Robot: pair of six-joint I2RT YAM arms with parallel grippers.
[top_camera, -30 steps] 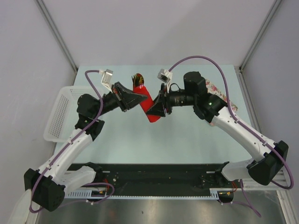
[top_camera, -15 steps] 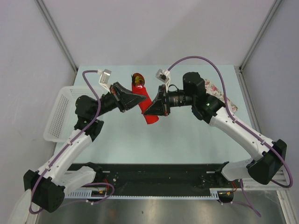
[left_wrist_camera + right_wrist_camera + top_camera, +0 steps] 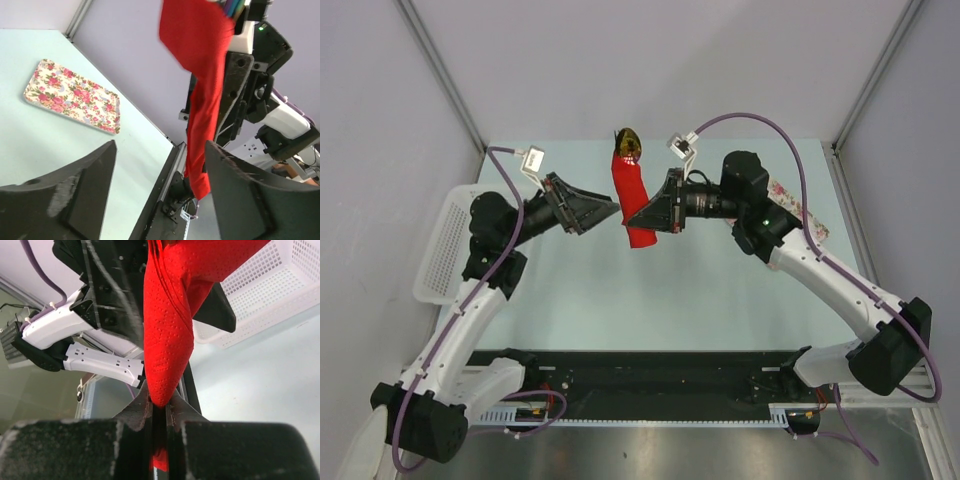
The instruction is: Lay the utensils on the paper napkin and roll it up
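Now the right gripper has its jaws pressed together on the paper napkin, pinching the rolled red sheet near its lower end; in the right wrist view the red paper is squeezed into the narrow slit between the two dark fingers. Lifted off the table, the roll stands above its middle, its length running from the grip toward the far edge. At the far tip of the roll the shiny gold bowl of the spoon pokes out beside the tines of the fork. Just left of the roll the left gripper has its jaws spread wide, apart from the paper and touching nothing, and its own camera shows the napkin hanging beyond its parted fingers. A white basket sits at the left edge of the table, and a floral tray lies flat at the far right
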